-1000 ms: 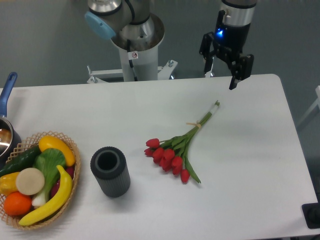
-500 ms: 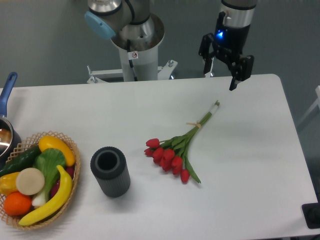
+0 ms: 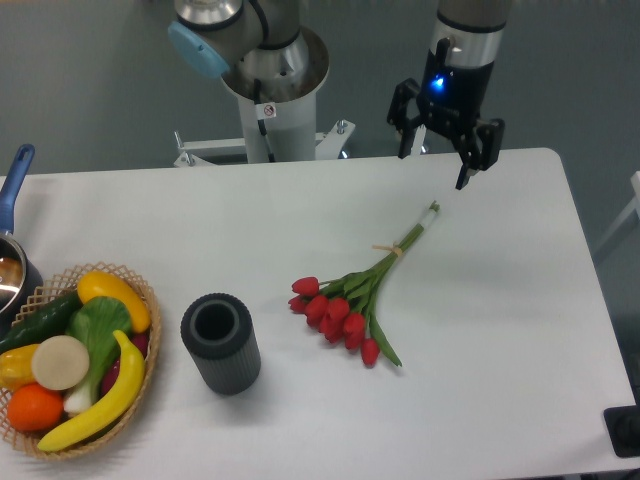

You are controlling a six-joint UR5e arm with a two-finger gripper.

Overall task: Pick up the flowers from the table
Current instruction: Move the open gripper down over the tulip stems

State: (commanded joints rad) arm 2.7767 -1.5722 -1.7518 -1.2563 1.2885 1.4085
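Observation:
The flowers (image 3: 357, 293), a small bunch of red tulips with long green stems tied by a thin tan band, lie on the white table (image 3: 500, 330) right of centre, heads toward the front, stem ends toward the back right. My gripper (image 3: 434, 168) hangs open above the table's back edge, just beyond the stem ends, with nothing between its fingers. It is well apart from the flowers.
A dark grey ribbed cylinder (image 3: 220, 343) stands upright left of the flowers. A wicker basket (image 3: 143, 290) of fruit and vegetables sits at the front left, with a blue-handled pot (image 3: 12, 250) behind it. The robot's base (image 3: 270, 90) rises behind the table.
The gripper has shifted slightly left and turned a little about its axis, staying open above the back edge. The flowers have not moved.

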